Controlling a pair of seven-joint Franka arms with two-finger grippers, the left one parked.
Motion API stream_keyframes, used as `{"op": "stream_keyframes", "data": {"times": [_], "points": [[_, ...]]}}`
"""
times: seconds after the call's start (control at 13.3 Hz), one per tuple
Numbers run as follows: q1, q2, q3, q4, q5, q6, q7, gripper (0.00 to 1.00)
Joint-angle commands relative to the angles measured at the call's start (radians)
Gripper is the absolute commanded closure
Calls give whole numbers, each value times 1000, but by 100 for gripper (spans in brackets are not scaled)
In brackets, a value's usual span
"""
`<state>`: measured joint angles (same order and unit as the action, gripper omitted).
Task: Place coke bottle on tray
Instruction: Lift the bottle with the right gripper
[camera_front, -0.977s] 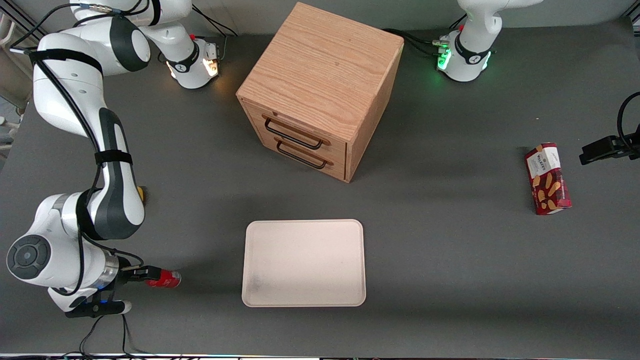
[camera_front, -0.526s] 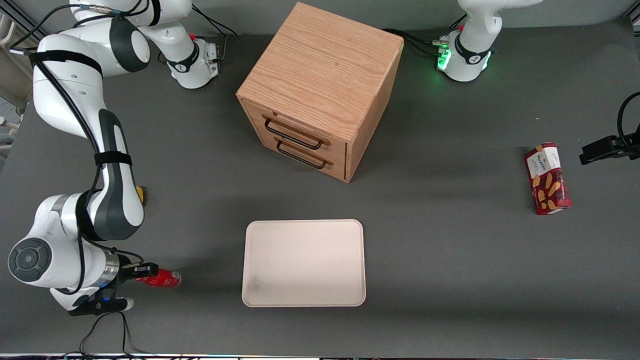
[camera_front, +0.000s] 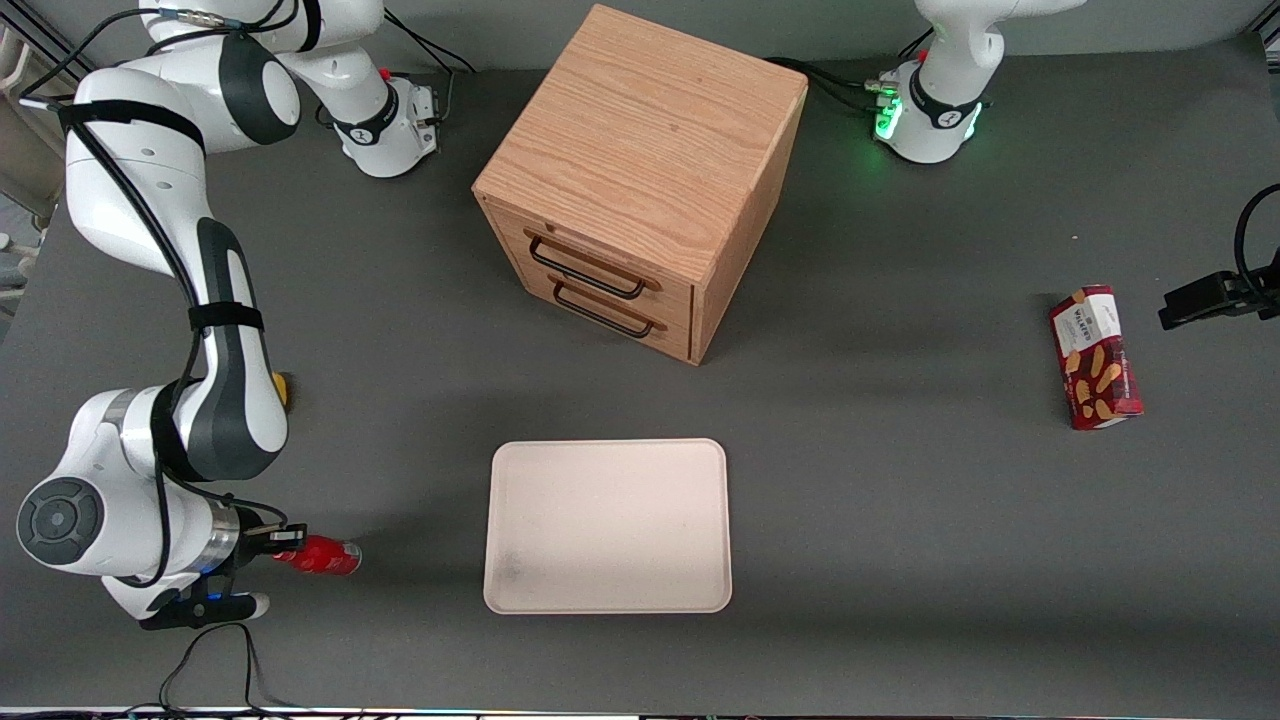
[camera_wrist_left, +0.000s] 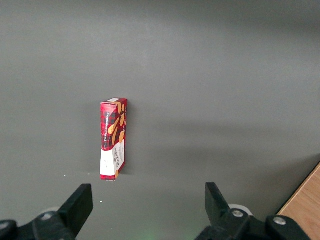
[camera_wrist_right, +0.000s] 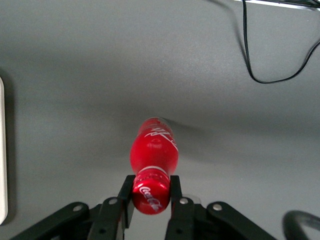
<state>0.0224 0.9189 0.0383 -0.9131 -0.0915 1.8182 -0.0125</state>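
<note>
We see the gripper (camera_wrist_right: 150, 192) low over the table (camera_front: 880, 520) at the working arm's end, its jaws clamped on the coke bottle (camera_wrist_right: 153, 159). The bottle is glossy red with white script, pinched at one end and sticking out from the fingers (camera_wrist_right: 175, 190). The cream tray (camera_front: 608, 525) lies near, with bare table between. A wooden drawer cabinet (camera_front: 640, 180) stands farther from the front camera, and a snack box (camera_front: 1095, 357) lies toward the parked arm's end.
</note>
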Motion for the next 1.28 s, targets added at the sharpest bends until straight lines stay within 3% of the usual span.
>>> {"op": "stream_keyframes", "data": {"times": [0.0,0.3,0.98,1.2], "points": [[-4,-2,2,26,-8,-53,-17,100],[-9,-67,-11,30,-11,-193,-17,100],[-25,-426,-8,26,-5,-609,-15,100],[-30,-463,-8,22,-4,-640,-12,100]]}}
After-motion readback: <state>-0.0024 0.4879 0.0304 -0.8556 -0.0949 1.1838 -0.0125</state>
